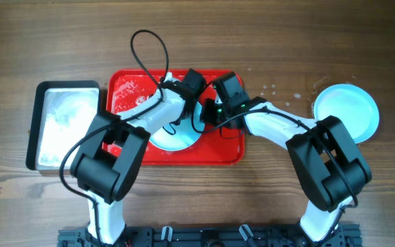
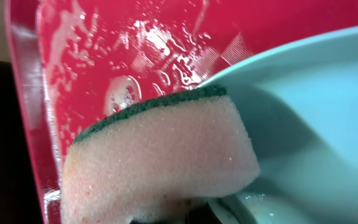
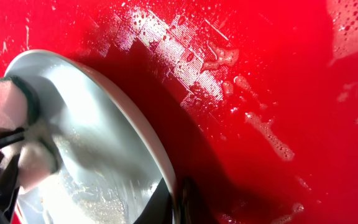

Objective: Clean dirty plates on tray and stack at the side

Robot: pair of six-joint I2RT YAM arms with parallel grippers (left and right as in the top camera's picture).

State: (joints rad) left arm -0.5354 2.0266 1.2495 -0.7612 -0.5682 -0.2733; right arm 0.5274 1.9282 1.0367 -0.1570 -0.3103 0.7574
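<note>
A pale turquoise plate (image 1: pixel 177 137) is held tilted above the red tray (image 1: pixel 232 152), which is smeared with white foam. My right gripper (image 3: pixel 178 208) is shut on the plate's rim (image 3: pixel 148 134); it also shows in the overhead view (image 1: pixel 214 110). My left gripper (image 1: pixel 192 88) is shut on a pink sponge with a green scouring side (image 2: pixel 160 162), pressed against the plate (image 2: pixel 316 124). The sponge also shows in the right wrist view (image 3: pixel 8 106). Another turquoise plate (image 1: pixel 346 112) lies on the table at the right. A third plate is not visible.
A black-rimmed silvery metal tray (image 1: pixel 64 123) with foamy water stands left of the red tray. Water drops (image 1: pixel 280 90) lie on the wooden table between the red tray and the right plate. Cables loop over the red tray's back edge.
</note>
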